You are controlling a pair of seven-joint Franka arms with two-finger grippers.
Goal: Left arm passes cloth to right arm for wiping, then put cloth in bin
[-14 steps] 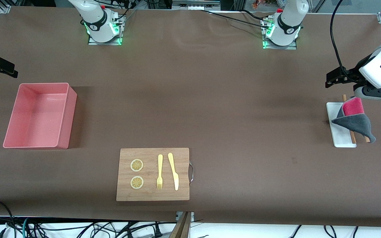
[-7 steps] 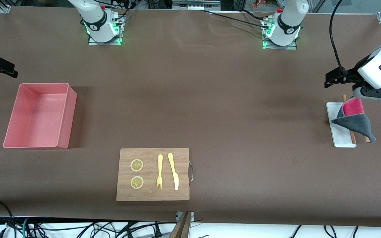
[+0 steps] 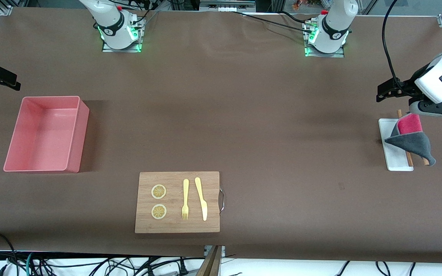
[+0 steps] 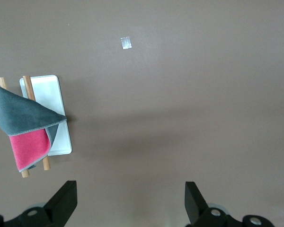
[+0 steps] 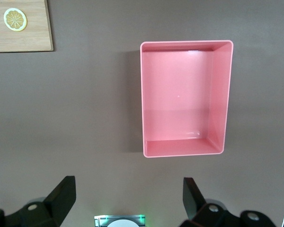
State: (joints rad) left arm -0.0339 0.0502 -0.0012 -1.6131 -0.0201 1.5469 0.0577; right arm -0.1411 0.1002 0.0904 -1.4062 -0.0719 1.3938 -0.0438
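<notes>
A: Front view first: where's your cloth (image 3: 411, 140)?

B: Draped over two wooden sticks (image 3: 409, 157) and the white tray (image 3: 394, 161), at the left arm's end of the table, well apart from the bin (image 3: 73, 134). Nothing grips it.

A: And your left gripper (image 4: 128, 201)?

B: Up in the air beside the tray, fingers spread wide, empty.

A: So you're at the first step, the pickup.

B: I'd say so. Next, bring that gripper over the cloth, lower it and pinch the fabric without catching the sticks.

A: Right gripper (image 5: 125, 198)?

B: Waiting above the table beside the bin, fingers spread too, nothing held. The board (image 3: 177, 202) lies untouched.
</notes>
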